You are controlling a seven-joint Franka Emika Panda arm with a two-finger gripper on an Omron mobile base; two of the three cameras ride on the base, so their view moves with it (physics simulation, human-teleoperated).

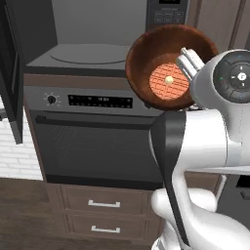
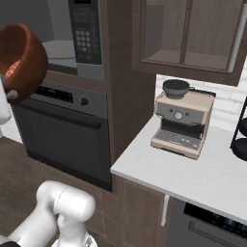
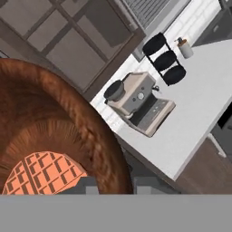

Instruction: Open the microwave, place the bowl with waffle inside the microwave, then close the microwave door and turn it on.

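My claw (image 1: 188, 63) is pinching the bowl (image 1: 156, 53) by its rim, I think; it's stiff, tilted, so the waffle (image 1: 169, 81) could slide.

bowl (image 2: 21, 60) cut off left, hand (image 1: 188, 66) half-hidden

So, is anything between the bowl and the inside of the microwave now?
Nothing visible is. The microwave door is swung open to the left, and the cavity with its turntable lies open. The bowl, with the waffle in it, is held tilted in the air before the keypad side, right of the opening.
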